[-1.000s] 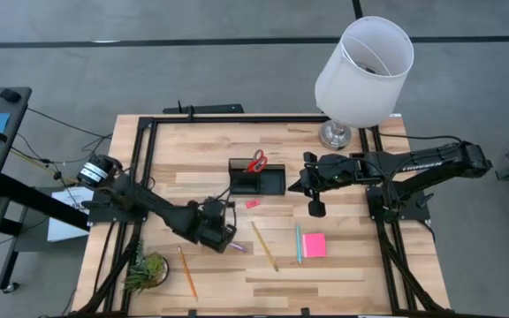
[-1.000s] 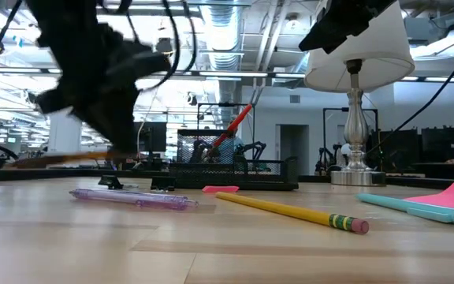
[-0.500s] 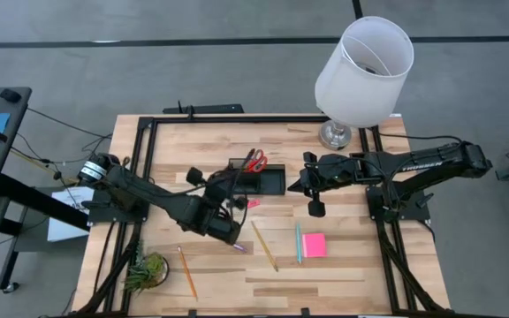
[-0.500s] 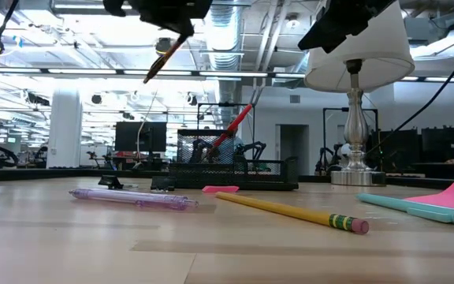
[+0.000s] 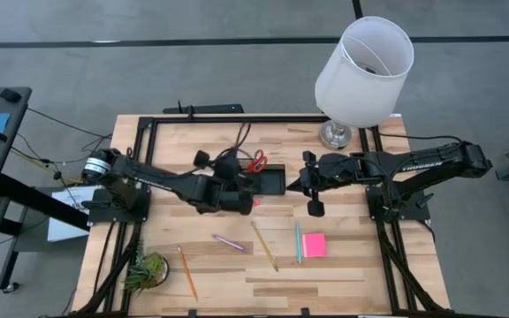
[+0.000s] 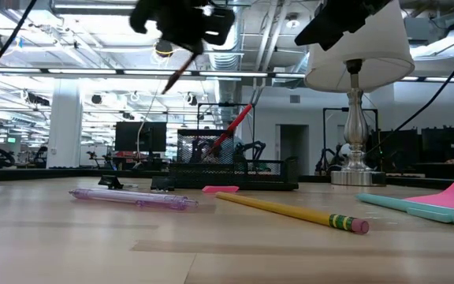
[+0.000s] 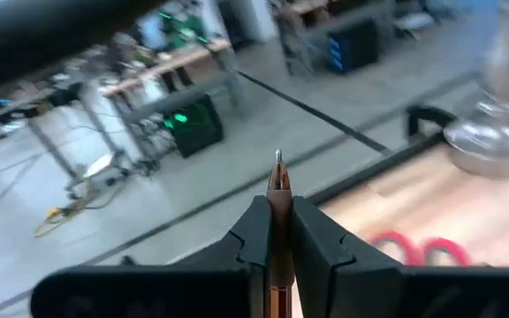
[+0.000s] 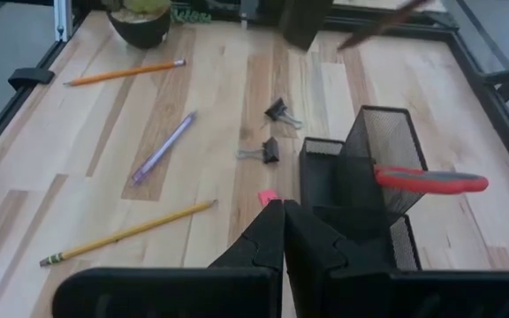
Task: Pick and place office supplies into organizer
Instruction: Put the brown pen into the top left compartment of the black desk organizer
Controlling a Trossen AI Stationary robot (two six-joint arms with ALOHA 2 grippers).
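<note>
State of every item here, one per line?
Left end effector: shut on brown pen, aloft by organizer.
Right end effector: shut, empty, aloft.
Scissors: standing in organizer's tall compartment.
Purple pen: lying on table.
Yellow pencil: lying on table.
Teal pen: lying beside sticky pad.

Black mesh organizer (image 8: 374, 168) — red-handled scissors (image 8: 431, 180) — purple pen (image 8: 162, 147) (yellow pencil (image 8: 131, 232) too).
</note>
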